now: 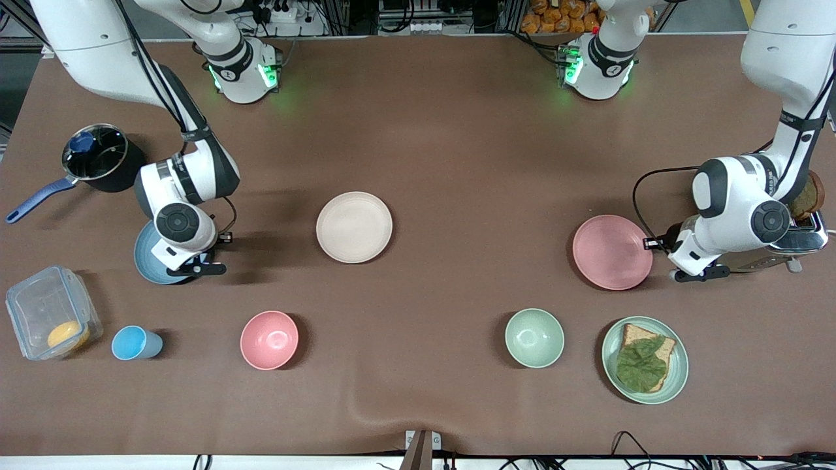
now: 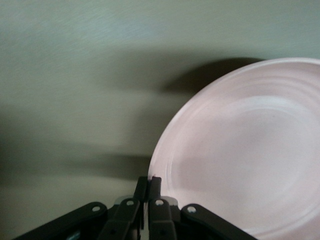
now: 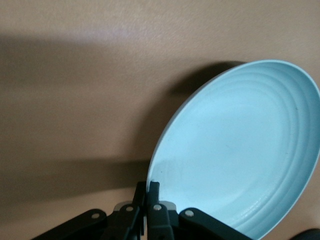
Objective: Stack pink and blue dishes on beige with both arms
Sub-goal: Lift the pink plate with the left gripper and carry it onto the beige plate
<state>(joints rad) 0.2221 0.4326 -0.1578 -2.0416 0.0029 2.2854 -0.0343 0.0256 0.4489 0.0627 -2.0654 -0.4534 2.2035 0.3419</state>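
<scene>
The pink plate [image 2: 240,150] was pinched at its rim by the left hand [image 2: 148,187]; the blue plate [image 3: 235,150] was likewise gripped by the right hand [image 3: 148,192], mid-left of the frame.

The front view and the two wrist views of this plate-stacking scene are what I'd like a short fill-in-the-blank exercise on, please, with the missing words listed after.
1. The left gripper is shut on the rim of the ____ plate.
2. The right gripper is shut on the rim of the ____ plate.
3. The beige plate lies on the table with ____ stacked on it.
4. The toast lies on a ____ plate with a leaf on top.

Missing words: pink; blue; nothing; green
</scene>
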